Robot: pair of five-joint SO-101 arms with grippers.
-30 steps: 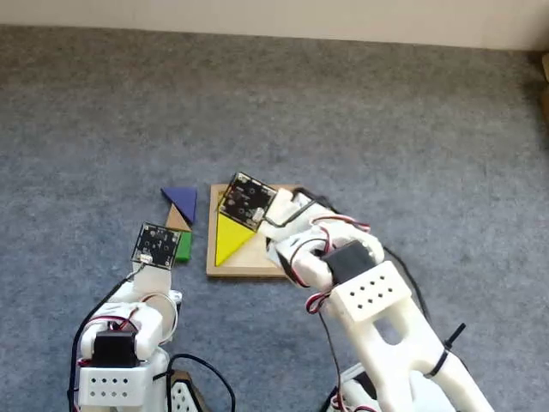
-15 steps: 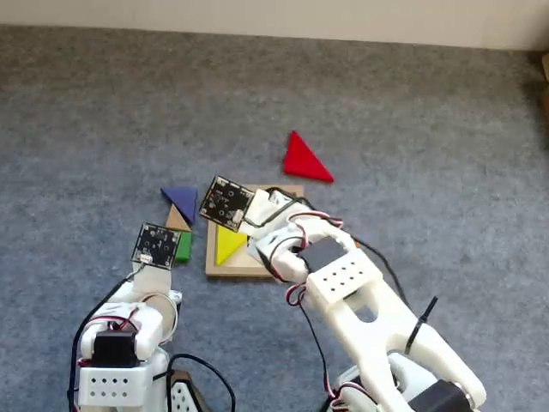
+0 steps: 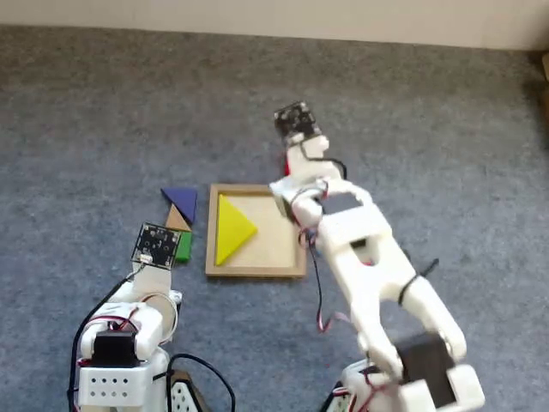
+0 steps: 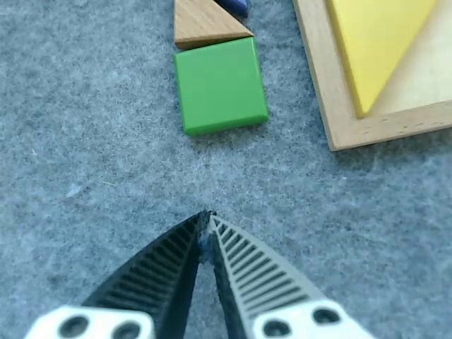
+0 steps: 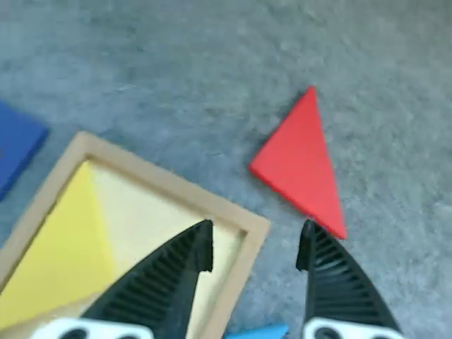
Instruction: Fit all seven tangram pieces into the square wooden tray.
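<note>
Since one second ago my right arm has swung from the left part of the wooden tray to beyond its far edge. My left gripper is closed on nothing, near the green square. The yellow triangle lies inside the tray. My right gripper, open and empty, hangs over the tray corner and the red triangle on the carpet.

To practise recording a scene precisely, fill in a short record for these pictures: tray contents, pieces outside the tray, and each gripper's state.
In tray: yellow triangle, flat inside the wooden tray
Carpet, left arm's side of tray: blue piece, tan triangle, green square
Carpet, past tray's far corner: red triangle, apart from tray
Left gripper: shut, over carpet near green square
Right gripper: open, above tray corner, near red triangle
</note>
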